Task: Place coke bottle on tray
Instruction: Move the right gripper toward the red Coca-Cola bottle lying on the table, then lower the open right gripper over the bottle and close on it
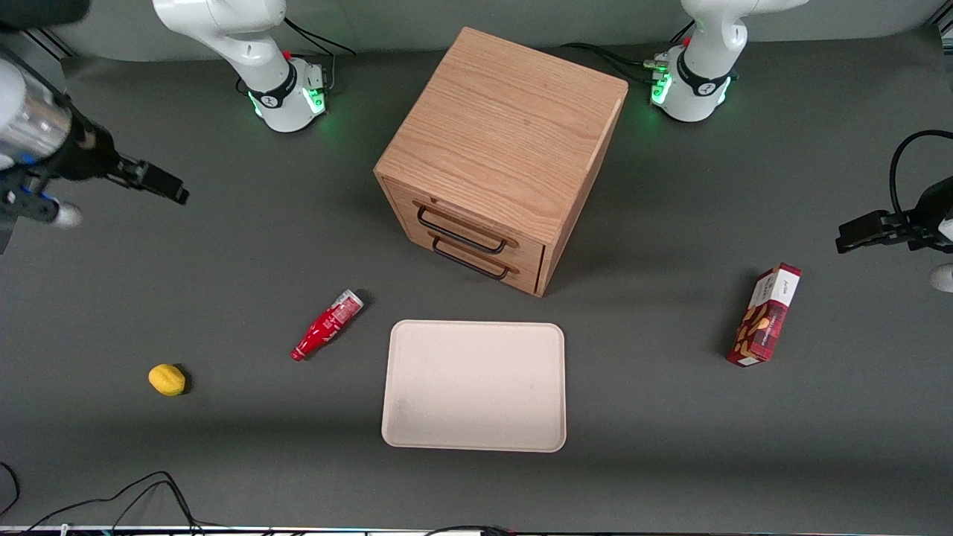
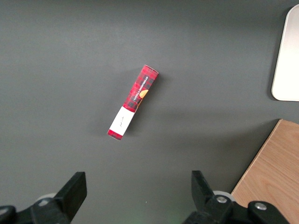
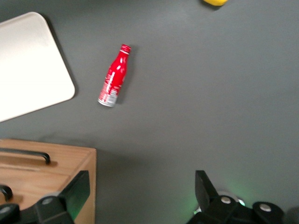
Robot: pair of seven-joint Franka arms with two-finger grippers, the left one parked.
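Red coke bottle, lying on its side on the grey table just beside the tray toward the working arm's end, long axis diagonal with cap toward the front edge; gripper released and empty, raised well apart near the table's working-arm edge, farther from the front camera.

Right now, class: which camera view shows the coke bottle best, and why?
The right wrist view: the coke bottle appears largest, lying whole beside the tray, below the open end effector. The front view shows it whole but smaller. The left wrist view misses it.
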